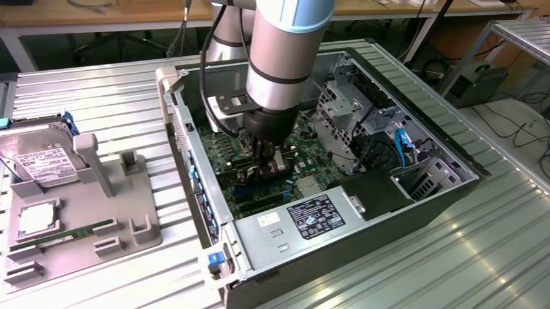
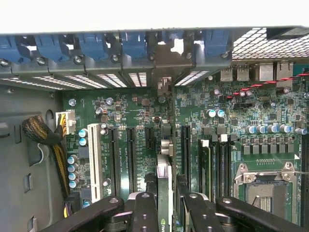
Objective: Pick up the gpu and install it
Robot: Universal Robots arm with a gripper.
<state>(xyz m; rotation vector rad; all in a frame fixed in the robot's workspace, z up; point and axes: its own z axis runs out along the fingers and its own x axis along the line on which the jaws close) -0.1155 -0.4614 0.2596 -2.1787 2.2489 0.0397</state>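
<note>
Surface: ribbed bare-metal counter (image 1: 112,96), silver slats running diagonally. Room behind: wood-topped benches along the far wall, loose cables, and a dark box (image 1: 477,84) on the floor at the exterior view's right.

PC case (image 1: 447,187) lies on its side with the panel off, mid-counter. A grey fixture tray (image 1: 129,219) sits at the exterior view's left, carrying a hard drive (image 1: 43,161), a square chip (image 1: 36,219) and a green memory stick (image 1: 64,233).

The arm reaches straight down into the case. The gripper (image 2: 166,205) pinches the gpu (image 2: 164,179), one finger on each face. The card stands on edge over the motherboard (image 2: 125,116), between the black expansion slots. Its bracket end is up against the rear slot openings, under the row of blue clips (image 2: 91,46). Can't tell whether it is seated in a slot.

Writing: black sticker with white print on the power supply (image 1: 315,217) is unreadable. So are the white label on the hard drive and the silkscreen beside the slots. The white slot (image 2: 94,162) and the CPU socket (image 2: 265,188) show no legible marks.
</note>
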